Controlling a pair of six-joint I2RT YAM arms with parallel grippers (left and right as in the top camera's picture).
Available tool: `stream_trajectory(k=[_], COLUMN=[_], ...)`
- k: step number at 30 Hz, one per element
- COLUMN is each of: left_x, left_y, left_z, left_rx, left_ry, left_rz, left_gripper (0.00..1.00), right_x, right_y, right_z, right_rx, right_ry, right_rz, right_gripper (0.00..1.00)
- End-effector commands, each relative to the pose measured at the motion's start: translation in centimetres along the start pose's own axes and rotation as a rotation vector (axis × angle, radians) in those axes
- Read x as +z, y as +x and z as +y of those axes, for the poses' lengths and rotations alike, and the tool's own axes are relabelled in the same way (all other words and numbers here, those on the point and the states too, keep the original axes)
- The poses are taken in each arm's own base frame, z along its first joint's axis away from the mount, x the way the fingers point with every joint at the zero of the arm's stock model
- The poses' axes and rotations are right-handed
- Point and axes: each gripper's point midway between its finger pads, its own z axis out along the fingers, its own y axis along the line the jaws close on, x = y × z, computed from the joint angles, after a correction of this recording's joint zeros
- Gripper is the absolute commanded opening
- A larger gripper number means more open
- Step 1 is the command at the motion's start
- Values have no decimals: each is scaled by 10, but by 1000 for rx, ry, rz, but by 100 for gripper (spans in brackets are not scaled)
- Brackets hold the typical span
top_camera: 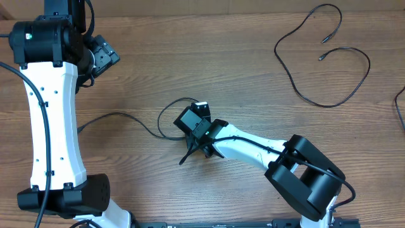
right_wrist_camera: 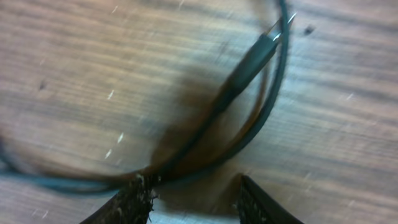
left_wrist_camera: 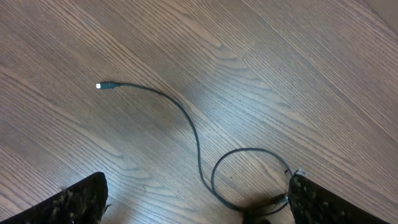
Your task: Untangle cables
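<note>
One thin black cable point(top_camera: 117, 114) lies mid-table and curls into a small loop point(top_camera: 166, 114) beside my right gripper point(top_camera: 190, 153). In the left wrist view this cable point(left_wrist_camera: 193, 130) runs from a plug tip point(left_wrist_camera: 102, 85) to the loop point(left_wrist_camera: 249, 152). In the right wrist view the loop point(right_wrist_camera: 273, 99) and a plug point(right_wrist_camera: 249, 62) lie just ahead of my right gripper point(right_wrist_camera: 196, 199). Its fingers are slightly apart with bare wood between them. The second cable point(top_camera: 367, 66) lies apart at the far right. My left gripper point(top_camera: 104, 54) is wide open and empty point(left_wrist_camera: 199, 208), high at the far left.
The left arm's white link point(top_camera: 54, 126) stands along the left side and hides part of the table. The right arm point(top_camera: 304, 171) reaches in from the near right. Another dark cord point(top_camera: 398, 104) shows at the right edge.
</note>
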Motion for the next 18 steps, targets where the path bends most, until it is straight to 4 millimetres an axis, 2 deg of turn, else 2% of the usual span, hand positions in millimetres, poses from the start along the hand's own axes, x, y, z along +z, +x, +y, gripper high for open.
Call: stream_trajectory(k=[1,5,9,12,15,17,18], left_x=[1,1,1,1,1,1,1], left_y=[1,1,2,3,4,4,4], left_z=[0,0,1,2,3,3,3], left_rx=[-14,-14,-12,-11,-10,-11,-11], left_ry=[-14,-14,-18,-22,-25,-25,-25], left_rz=[0,0,5,10,13,13,13], left_gripper=[92,92,92,93,93,93,93], right_x=[28,42,45,47,46,39,33], right_y=[-3,-15,-48,-69,-81,-85,-88], right_z=[-31,-28,-33,-51,-76,-79,-77], right_rx=[59,83,47,8,59,77,82], right_ry=[83,18,-16,-8,13,-2,-13], right_rz=[15,-2,-93,-138,-117,-72,-57], right_gripper=[45,41,36,38,39,39,45])
